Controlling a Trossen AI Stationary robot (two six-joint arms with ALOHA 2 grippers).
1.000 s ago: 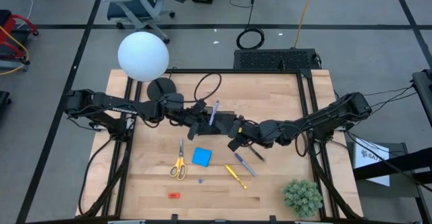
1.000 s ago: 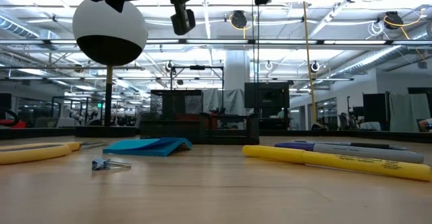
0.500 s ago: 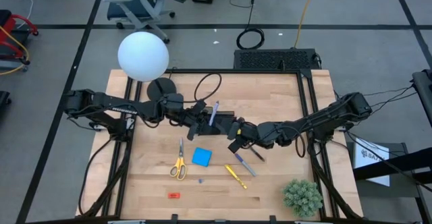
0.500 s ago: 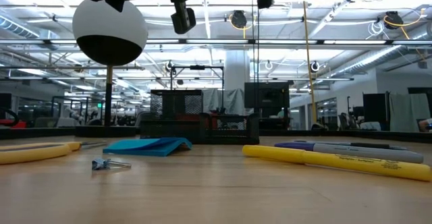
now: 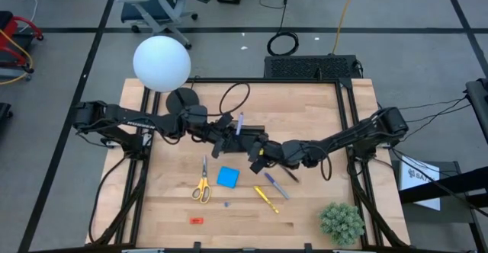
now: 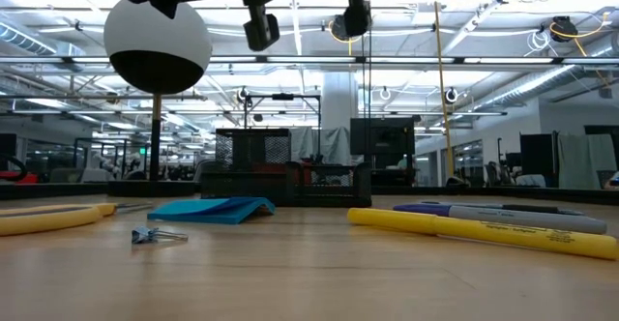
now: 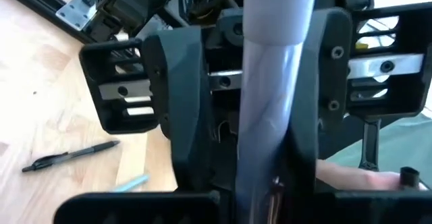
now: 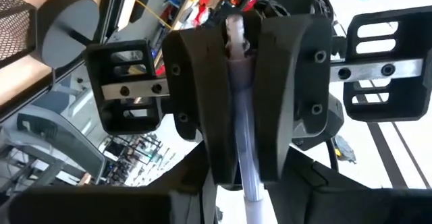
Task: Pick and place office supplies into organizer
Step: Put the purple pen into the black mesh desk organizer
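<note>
My left gripper (image 5: 231,136) is shut on a purple-grey pen (image 5: 240,122) above the table's middle. My right gripper (image 5: 257,151) faces it from the right, open. In the left wrist view its fingers (image 7: 182,116) stand on either side of the pen (image 7: 270,116). The black mesh organizer (image 6: 253,161) stands under the two grippers. On the wood nearer the front lie yellow-handled scissors (image 5: 202,183), a blue pad (image 5: 227,177), a black pen (image 5: 287,173), a blue-grey pen (image 5: 276,185), a yellow pen (image 5: 265,198) and a red eraser (image 5: 197,220). My left gripper pinches the pen's shaft (image 8: 244,119) between its two fingers (image 8: 206,96), which reach out level from the table's left and lie across the pen. The pen is lifted clear and tilted, one end sticking out beyond the fingers toward the far side. My right gripper: I cannot tell whether its fingers touch the pen.
A lamp with a white globe (image 5: 162,63) and a round black base (image 5: 181,98) stands at the far left, next to a looped cable (image 5: 235,97). A green plant ball (image 5: 341,222) sits at the near right corner. A small clip (image 5: 226,204) lies near the pad.
My right gripper has gone toward the table's left and a little down, closing in on the left gripper and the pen it holds. My left gripper and the pen have kept still.
</note>
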